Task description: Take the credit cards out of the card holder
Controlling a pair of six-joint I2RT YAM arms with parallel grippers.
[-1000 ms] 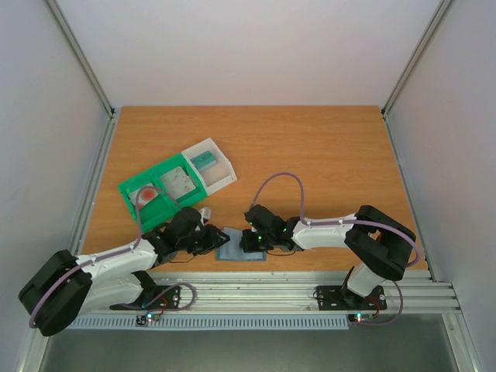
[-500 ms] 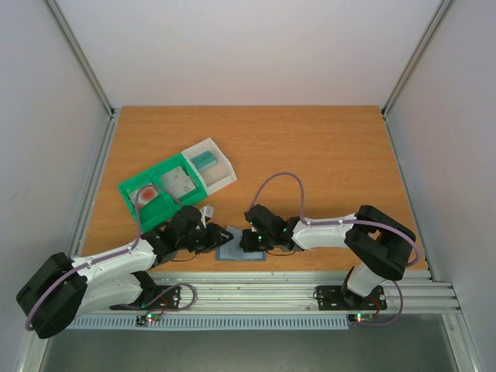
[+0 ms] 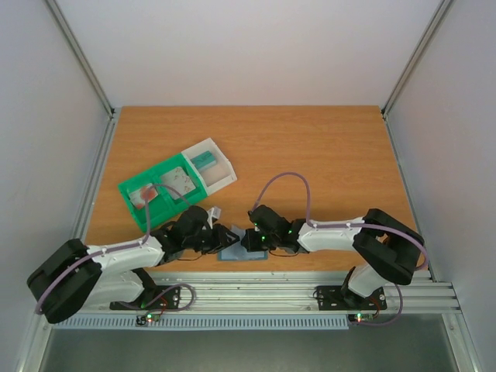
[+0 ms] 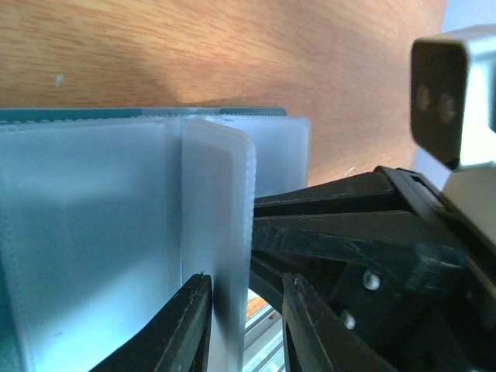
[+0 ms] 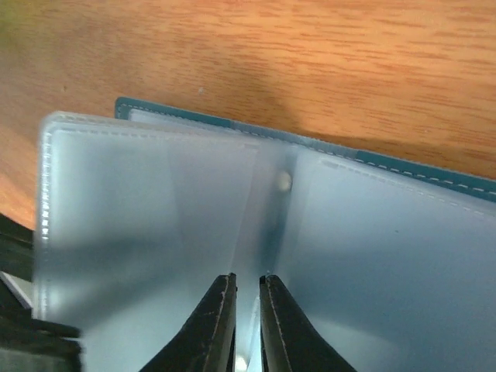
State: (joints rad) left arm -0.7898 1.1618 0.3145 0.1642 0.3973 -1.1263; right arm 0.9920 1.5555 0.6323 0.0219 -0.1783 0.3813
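Note:
The slate-blue card holder (image 3: 242, 252) lies open near the table's front edge, between both grippers. In the left wrist view its frosted plastic sleeves (image 4: 116, 232) stand up. One sleeve leaf (image 4: 221, 232) sits between my left gripper's (image 4: 246, 329) jaws, against the left finger, with a gap to the right finger. My right gripper (image 5: 246, 310) is nearly closed, its fingers slightly apart at the holder's fold (image 5: 271, 225). No credit card shows inside the sleeves. A small whitish card with a red mark (image 3: 145, 194) lies in the green tray.
A green-and-clear compartment tray (image 3: 203, 147) stands at the back left of the holder, with a teal card (image 3: 204, 160) in its clear end. The table's front edge and the aluminium rail (image 3: 271, 291) run just in front of the grippers.
My left gripper has moved right onto the card holder's left side, and a sleeve leaf now stands between its jaws. The right arm has shifted slightly right.

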